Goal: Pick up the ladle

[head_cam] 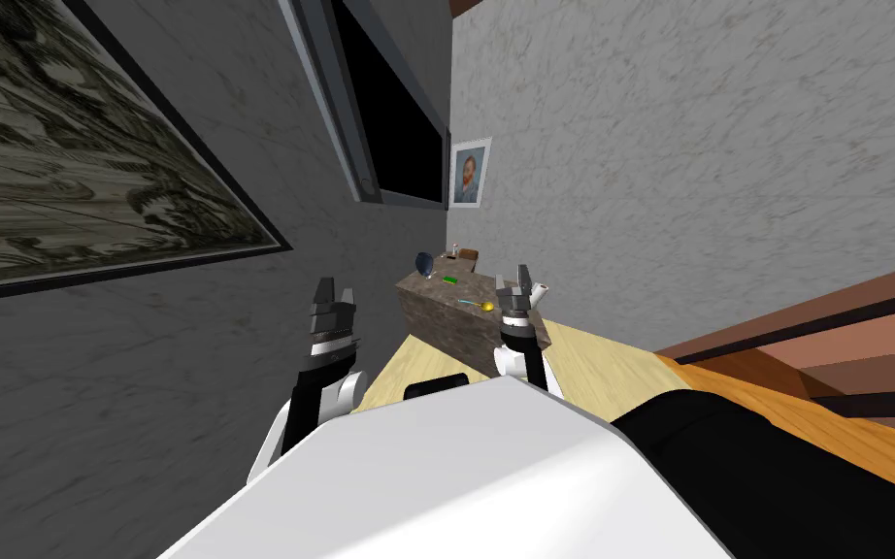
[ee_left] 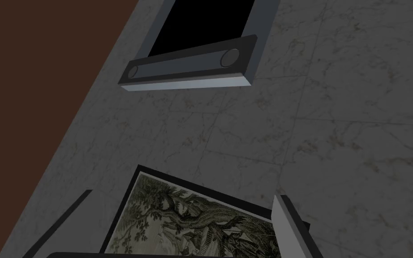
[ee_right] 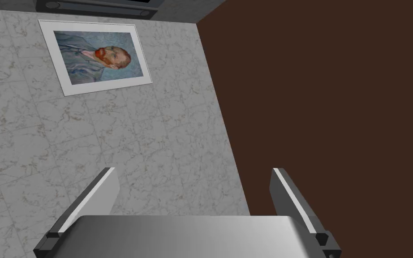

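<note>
The ladle is a small thing with a round yellow end and a thin bluish handle. It lies on the brown stone-patterned counter ahead of me. My right gripper hangs raised just to the right of it, fingers open and empty; its wrist view has the open right gripper facing a wall. My left gripper is raised further left, away from the counter. In its wrist view the left gripper stands open with nothing between its fingers.
On the counter also lie a green item, a dark blue vessel, a white object and a small brown thing. Grey walls close in at the left and behind the counter. A light wooden floor runs beside the counter.
</note>
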